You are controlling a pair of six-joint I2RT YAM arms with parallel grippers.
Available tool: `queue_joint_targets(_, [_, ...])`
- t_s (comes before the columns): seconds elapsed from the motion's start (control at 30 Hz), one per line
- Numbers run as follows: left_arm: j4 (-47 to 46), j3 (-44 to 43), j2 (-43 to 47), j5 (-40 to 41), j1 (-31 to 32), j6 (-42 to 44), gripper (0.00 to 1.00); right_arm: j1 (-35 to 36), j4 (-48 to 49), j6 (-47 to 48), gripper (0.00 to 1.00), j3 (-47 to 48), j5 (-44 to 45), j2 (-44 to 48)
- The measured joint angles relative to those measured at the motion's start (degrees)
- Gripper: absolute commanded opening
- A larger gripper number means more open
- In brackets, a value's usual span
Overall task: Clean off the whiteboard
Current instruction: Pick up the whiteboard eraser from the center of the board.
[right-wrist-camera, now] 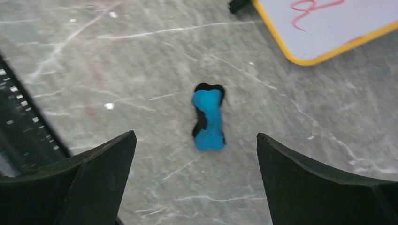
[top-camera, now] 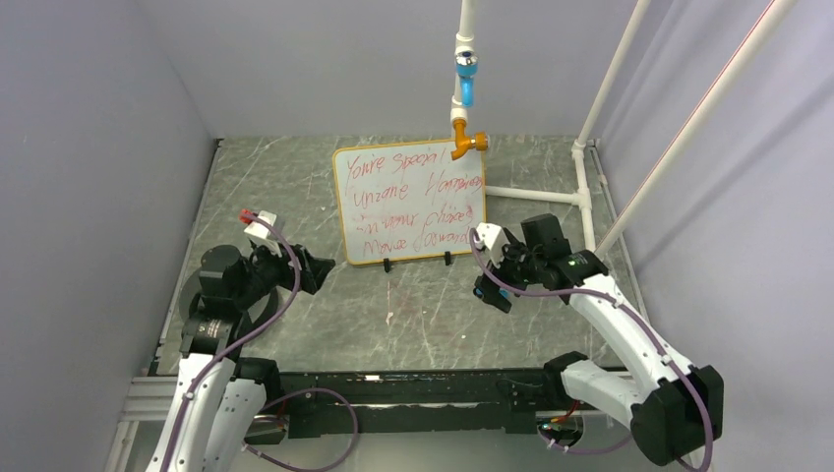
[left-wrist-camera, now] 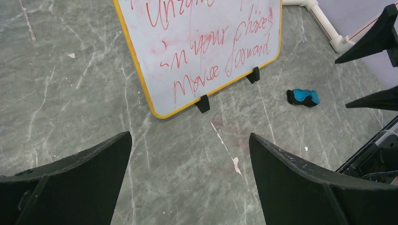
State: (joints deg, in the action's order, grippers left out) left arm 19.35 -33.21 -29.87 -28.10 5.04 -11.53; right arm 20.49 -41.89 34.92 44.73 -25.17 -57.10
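Two arms reach forward, bent low over the grey marbled tabletop [top-camera: 295,197]. Left gripper [left-wrist-camera: 189,136], jaws spread wide and empty, faces the yellow-framed rectangular whiteboard [top-camera: 410,204], which stands on two black clip feet at the far centre of the tabletop, covered in red handwriting. Right gripper [right-wrist-camera: 195,136], jaws apart and empty, points down over the small blue-and-black eraser [right-wrist-camera: 209,117] lying near the board's lower right corner.

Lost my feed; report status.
Left gripper open, empty. Right gripper open, over eraser on table. Whiteboard standing, red writing uncleaned. Nothing in the way.
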Motion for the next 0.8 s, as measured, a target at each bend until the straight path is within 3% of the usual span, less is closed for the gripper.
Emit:
queue_joint_targets(0.13, [0.0,0.0,0.1,0.5,-0.2,0.3,0.99,0.2,5.6,-1.9,0.98,-1.1,5.1,-2.2])
queue_joint_targets(0.27, [0.0,0.0,0.0,0.5,-1.0,0.3,0.99,0.2,8.7,-3.3,0.89,-2.7,7.5,-3.5])
queue_joint_targets(0.53, [-0.1,0.0,-2.3,-0.6,-3.7,0.3,0.99,0.9,9.4,-4.4,0.66,-3.0,8.5,-8.1])
queue_joint_targets(0.8, [-0.2,0.0,-2.5,-1.8,-4.2,0.3,1.0,3.2,9.2,-3.2,0.58,-3.2,10.8,-16.3])
